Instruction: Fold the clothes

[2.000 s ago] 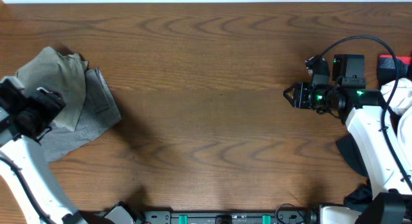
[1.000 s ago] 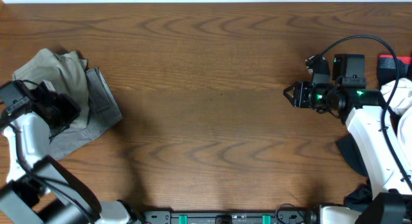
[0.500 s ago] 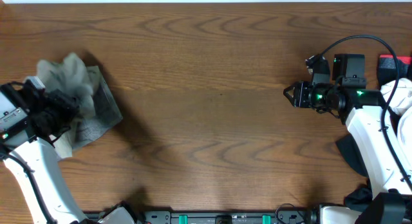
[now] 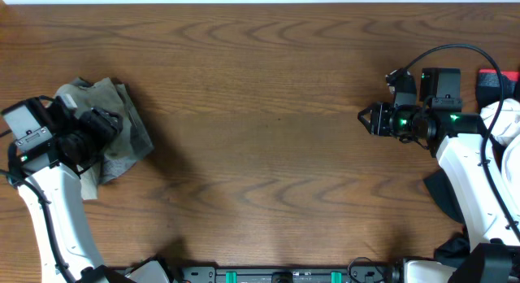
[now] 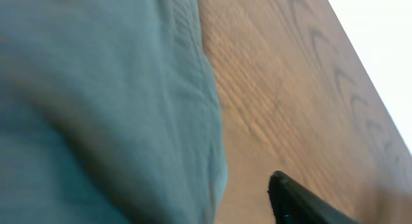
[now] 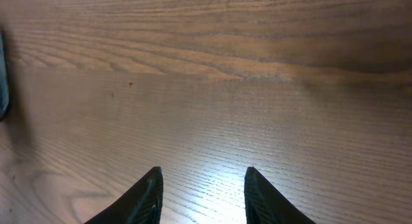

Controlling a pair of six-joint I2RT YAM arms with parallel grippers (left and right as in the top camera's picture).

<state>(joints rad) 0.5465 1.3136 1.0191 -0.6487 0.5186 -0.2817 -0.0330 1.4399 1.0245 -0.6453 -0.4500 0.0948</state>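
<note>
From overhead only, clothes (image 4: 130, 141) seem bunched leftward.

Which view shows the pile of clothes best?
Overhead: the crumpled pile of clothes and its outline show, partly covered by the left arm. Left wrist shows blurred fabric close up; right wrist shows none.

This looks like a robotics lab rather than a home. I work at a plain wood-grain bench (image 4: 268, 112). My two white arms (image 4: 479, 177) rise from its near edge, beside a black rail (image 4: 284, 276) with green connectors. A loose black cable (image 4: 455, 47) loops over my right end effector (image 4: 366, 119), where green lights glow.
</note>
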